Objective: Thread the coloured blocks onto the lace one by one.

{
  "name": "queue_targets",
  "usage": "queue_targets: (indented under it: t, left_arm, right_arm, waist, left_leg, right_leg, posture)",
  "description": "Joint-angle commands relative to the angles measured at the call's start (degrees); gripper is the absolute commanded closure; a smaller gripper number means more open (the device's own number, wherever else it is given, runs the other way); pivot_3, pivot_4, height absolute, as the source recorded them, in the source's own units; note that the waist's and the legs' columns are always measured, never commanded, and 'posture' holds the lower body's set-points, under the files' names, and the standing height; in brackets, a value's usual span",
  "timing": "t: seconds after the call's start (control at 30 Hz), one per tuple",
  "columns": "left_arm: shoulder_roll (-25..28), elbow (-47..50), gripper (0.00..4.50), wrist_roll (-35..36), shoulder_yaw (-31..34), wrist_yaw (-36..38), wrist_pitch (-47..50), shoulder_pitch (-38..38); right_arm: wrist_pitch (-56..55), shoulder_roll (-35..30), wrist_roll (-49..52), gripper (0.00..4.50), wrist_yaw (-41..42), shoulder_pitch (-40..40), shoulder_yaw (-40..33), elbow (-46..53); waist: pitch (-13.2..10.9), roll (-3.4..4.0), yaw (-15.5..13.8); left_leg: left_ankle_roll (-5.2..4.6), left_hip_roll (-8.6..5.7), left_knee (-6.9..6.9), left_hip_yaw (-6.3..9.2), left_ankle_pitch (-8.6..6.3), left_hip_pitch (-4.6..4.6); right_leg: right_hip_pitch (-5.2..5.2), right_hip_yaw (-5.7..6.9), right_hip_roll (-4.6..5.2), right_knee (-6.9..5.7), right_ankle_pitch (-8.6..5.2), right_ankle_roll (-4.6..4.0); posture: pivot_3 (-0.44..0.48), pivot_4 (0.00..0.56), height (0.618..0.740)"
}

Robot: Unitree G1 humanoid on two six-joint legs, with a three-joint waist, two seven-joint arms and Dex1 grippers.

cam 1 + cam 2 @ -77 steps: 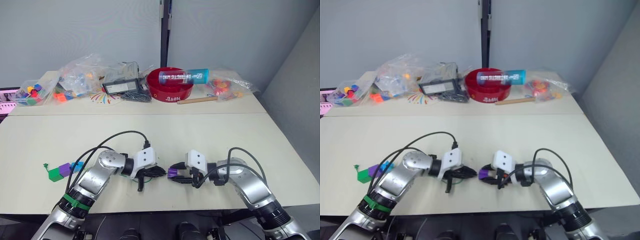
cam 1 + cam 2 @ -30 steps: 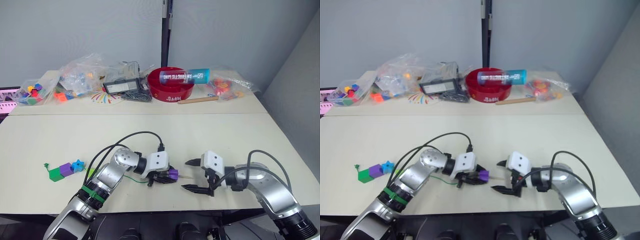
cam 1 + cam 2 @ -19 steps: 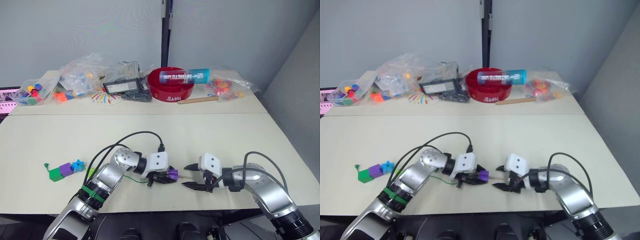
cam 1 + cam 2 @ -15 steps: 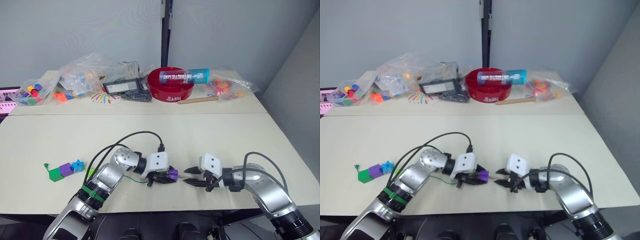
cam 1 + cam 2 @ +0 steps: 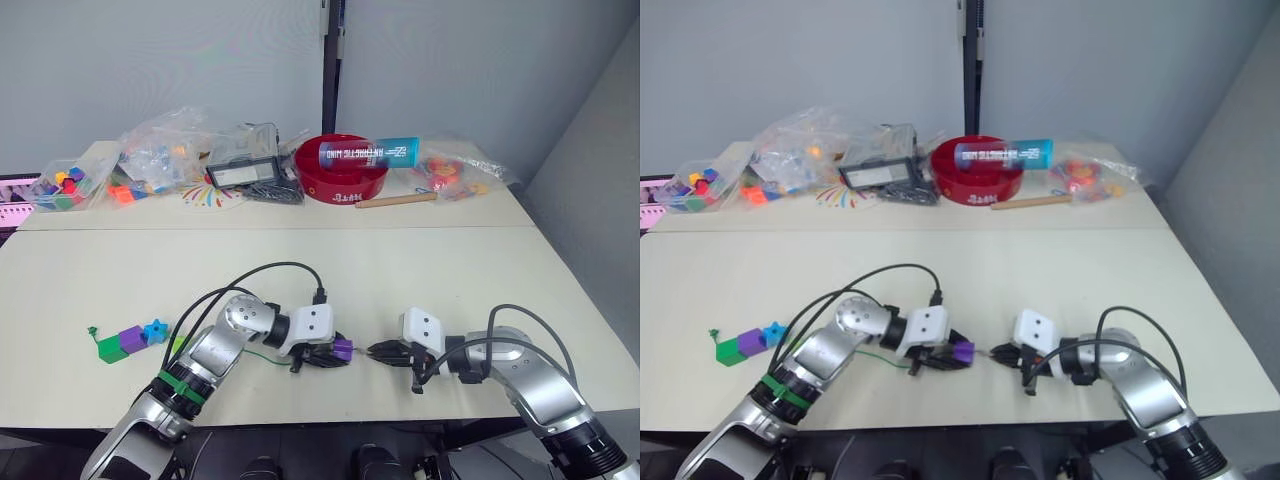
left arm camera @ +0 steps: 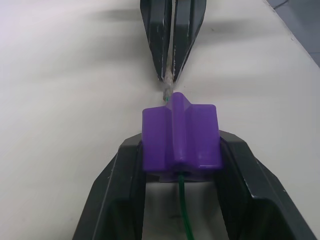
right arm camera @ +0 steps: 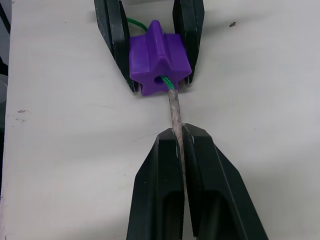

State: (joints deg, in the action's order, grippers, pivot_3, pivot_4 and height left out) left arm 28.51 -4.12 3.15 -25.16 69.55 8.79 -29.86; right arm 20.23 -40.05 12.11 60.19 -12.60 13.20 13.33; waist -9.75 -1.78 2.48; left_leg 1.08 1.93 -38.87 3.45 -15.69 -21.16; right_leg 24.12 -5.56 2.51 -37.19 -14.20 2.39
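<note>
Our right tool (image 7: 180, 135), partly open a second ago, has now closed on the lace (image 7: 174, 111) tip poking through the purple block (image 6: 180, 132), which our left tool (image 6: 181, 165) grips just above the tabletop (image 5: 420, 270); pulling through seems next.

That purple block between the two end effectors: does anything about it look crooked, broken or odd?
Nothing stands out. The purple block sits squarely in the left end effector, and the lace runs straight through its hole, its pale tip pinched by the right end effector.
</note>
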Motion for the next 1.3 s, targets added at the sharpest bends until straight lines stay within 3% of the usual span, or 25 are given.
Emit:
queue_targets:
  t: [0.03, 0.33, 0.47, 0.67, 0.97, 1.3]
  left_arm:
    - [5.4, 3.0, 3.13, 1.4, 3.8, 1.6, 0.3, 2.7]
    - [21.1, 1.0, 3.13, 4.0, 13.1, 5.4, -5.3, 11.6]
    - [29.2, -8.6, 3.13, 4.1, 17.6, 9.1, -13.7, 15.9]
    - [34.8, -25.1, 3.13, 2.5, 20.2, 12.5, -25.9, 16.5]
    - [36.6, -39.4, 3.13, -0.2, 19.5, 13.6, -35.6, 12.7]
    - [32.7, -21.1, 3.13, 8.7, 22.5, 15.8, -22.5, 15.7]
  right_arm:
    - [-0.6, -1.4, -0.3, 4.50, 1.0, 0.4, 0.0, 1.3]
    - [0.2, -3.4, 0.1, 4.50, 3.0, -0.1, 0.1, 3.3]
    - [0.5, -4.7, 0.3, 4.50, 4.0, -0.4, -0.6, 3.2]
    - [0.8, -5.7, 0.7, 4.50, 4.6, -0.8, -0.7, 3.8]
    - [0.6, -5.3, 0.2, 4.50, 4.5, -1.2, -0.3, 3.8]
    - [1.7, -3.1, 0.1, 4.50, 3.9, -3.2, 1.2, 4.4]
  waist:
    - [0.0, 0.01, 0.2]
    - [0.0, 0.02, 0.3]
    - [0.0, 0.03, 0.8]
    - [0.1, 0.27, 1.7]
    - [0.1, 0.36, 1.8]
    - [0.1, 0.49, 1.2]
  left_leg:
    - [0.00, 0.01, 0.01, 0.00, 0.00, 0.02]
    - [0.00, 0.06, 0.05, -0.02, 0.00, 0.07]
    - [0.00, 0.11, 0.10, -0.08, 0.00, 0.12]
    - [-0.01, 0.15, 0.26, -0.18, 0.00, 0.33]
    - [-0.01, 0.19, 0.54, -0.33, 0.00, 0.81]
    - [0.00, 0.16, 0.56, -0.34, 0.00, 0.69]
  right_leg:
    - [0.00, 0.00, 0.00, -0.01, 0.00, 0.00]
    - [0.01, 0.01, -0.03, -0.02, 0.00, -0.02]
    - [0.02, 0.01, -0.05, -0.02, 0.01, -0.06]
    - [-0.02, -0.01, -0.09, -0.06, -0.02, -0.11]
    - [-0.06, -0.14, -0.16, -0.48, -0.30, -0.13]
    - [-0.01, -0.19, -0.13, -0.54, -0.40, -0.08]
  posture:
    - [0.000, 0.150, 0.740]
    - [0.000, 0.150, 0.740]
    - [0.000, 0.150, 0.740]
    - [0.000, 0.150, 0.740]
    - [0.000, 0.150, 0.740]
    - [0.000, 0.150, 0.740]
